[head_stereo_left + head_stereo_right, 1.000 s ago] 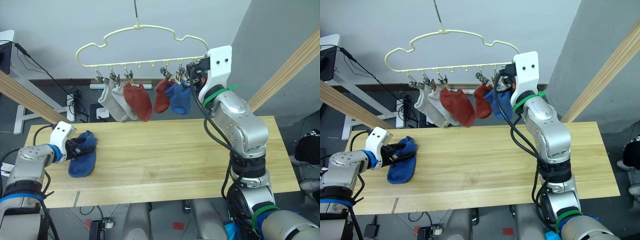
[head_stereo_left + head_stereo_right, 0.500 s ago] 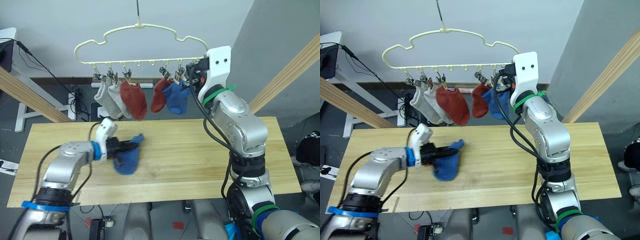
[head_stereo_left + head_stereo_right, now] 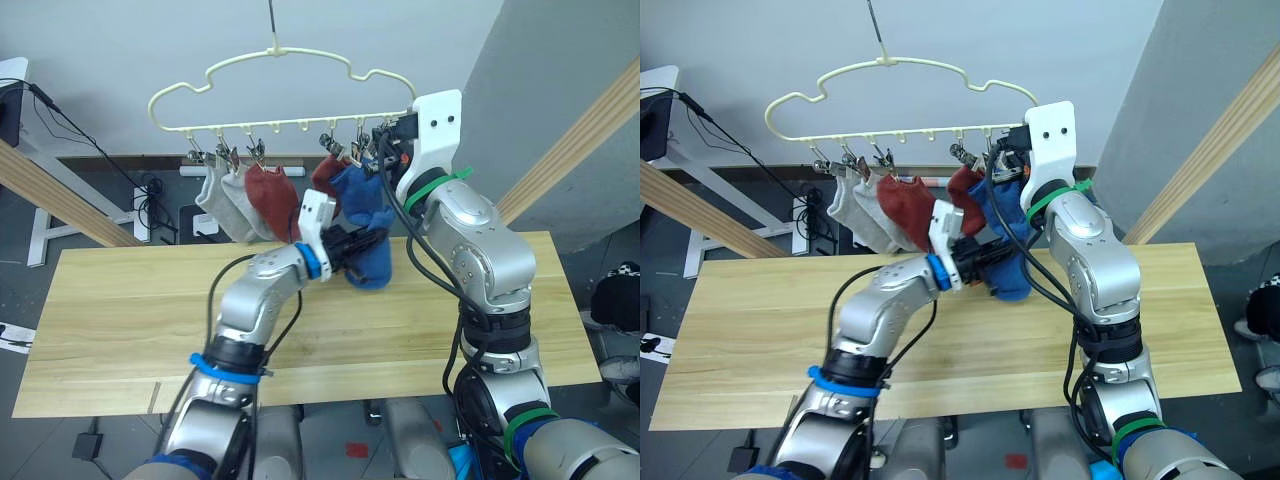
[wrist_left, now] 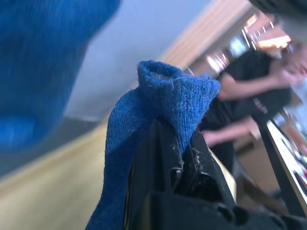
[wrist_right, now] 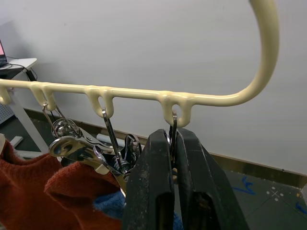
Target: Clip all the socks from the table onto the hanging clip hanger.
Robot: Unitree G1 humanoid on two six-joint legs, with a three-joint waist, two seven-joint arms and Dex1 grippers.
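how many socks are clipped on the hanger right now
5. On the clip hanger: two grey socks at its left end, a rust-red sock beside them, another rust-red and a blue sock toward the right. A sixth, blue, is in the left gripper.

My arms have silver-grey metal shells with black joints and black cables along them. My left arm [image 3: 255, 310] wears blue bands, my right arm [image 3: 470, 250] green bands. Each wrist carries a white plate; the right one has two dark holes. My fingers [image 5: 160, 191] are black.

Legible text, labels, brands, numbers, signs: none. No readable marking on any object or surface in any view.
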